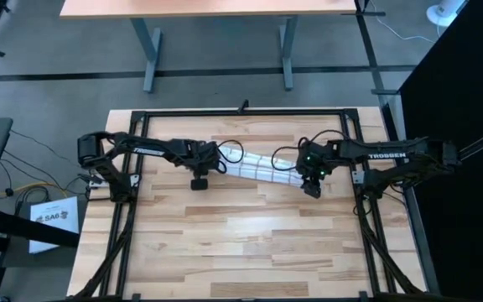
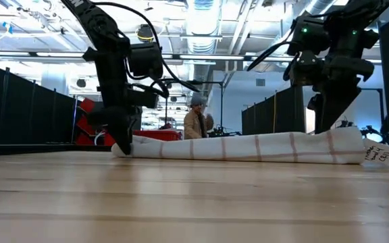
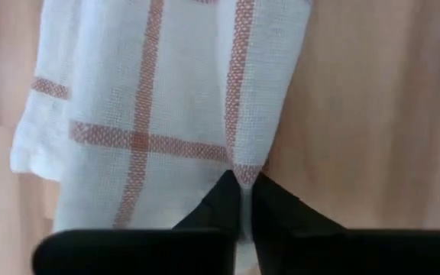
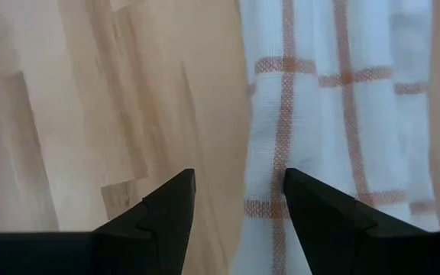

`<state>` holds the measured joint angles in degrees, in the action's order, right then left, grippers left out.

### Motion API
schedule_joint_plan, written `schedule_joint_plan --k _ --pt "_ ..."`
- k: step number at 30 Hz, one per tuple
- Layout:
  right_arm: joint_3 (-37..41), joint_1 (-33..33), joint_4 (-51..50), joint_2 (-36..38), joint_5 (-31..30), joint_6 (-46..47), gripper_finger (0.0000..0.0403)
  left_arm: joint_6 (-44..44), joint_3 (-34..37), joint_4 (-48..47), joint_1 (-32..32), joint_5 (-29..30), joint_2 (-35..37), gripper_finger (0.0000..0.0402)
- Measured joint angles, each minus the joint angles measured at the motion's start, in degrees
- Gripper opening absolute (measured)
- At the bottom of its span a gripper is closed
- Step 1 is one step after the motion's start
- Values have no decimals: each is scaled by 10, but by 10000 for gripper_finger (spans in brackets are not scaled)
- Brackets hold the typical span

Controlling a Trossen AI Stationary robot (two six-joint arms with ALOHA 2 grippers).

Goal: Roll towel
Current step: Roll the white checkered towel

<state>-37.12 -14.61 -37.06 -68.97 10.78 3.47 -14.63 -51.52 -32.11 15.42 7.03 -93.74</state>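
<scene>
The towel [image 1: 262, 168] is white cloth with a reddish grid. It lies on the table as a long narrow roll [image 2: 248, 147], with a small white tag [image 2: 381, 155] at its right end. My left gripper [image 1: 221, 158] is down at the roll's left end [image 2: 121, 147], shut on the cloth. My right gripper [image 1: 308, 173] stands open near the roll's right end. One finger is over the cloth's edge [image 4: 281, 153] and the other over bare wood; I cannot tell whether it touches. My left gripper pinches the towel's long side edge [image 3: 244, 174], close to the roll's left end, between its two fingers [image 3: 220, 206]. The fingers come from above, pointing down. A strip of white cloth shows between them. The towel lies slack on the table.
A black frame [image 1: 225, 111] runs around the wooden table top. A white printed paper sheet [image 1: 53, 220] lies off the table to the left. Another table [image 1: 216, 8] stands beyond the far edge. A person [image 2: 196, 123] stands far off in the room.
</scene>
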Motion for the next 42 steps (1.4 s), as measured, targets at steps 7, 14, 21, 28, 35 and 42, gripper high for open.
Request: schedule_joint_plan --k 7,14,21,28,35,42 --pt "0 -2 -1 0 -2 1 189 14 -76 -102 -3 -106 32 4" --pt "0 0 0 0 -2 11 189 -15 -131 -129 66 -163 32 4" --pt "0 -2 -1 0 -2 12 189 -46 -117 -131 180 -245 -17 4" --pt "0 -5 3 0 -2 14 189 -90 -117 -131 204 -272 -49 4" --pt "0 -30 12 -9 -32 12 189 -105 -117 -138 200 -279 -48 4" --pt "0 -10 14 -84 22 27 187 -111 -117 -138 200 -279 -48 4"
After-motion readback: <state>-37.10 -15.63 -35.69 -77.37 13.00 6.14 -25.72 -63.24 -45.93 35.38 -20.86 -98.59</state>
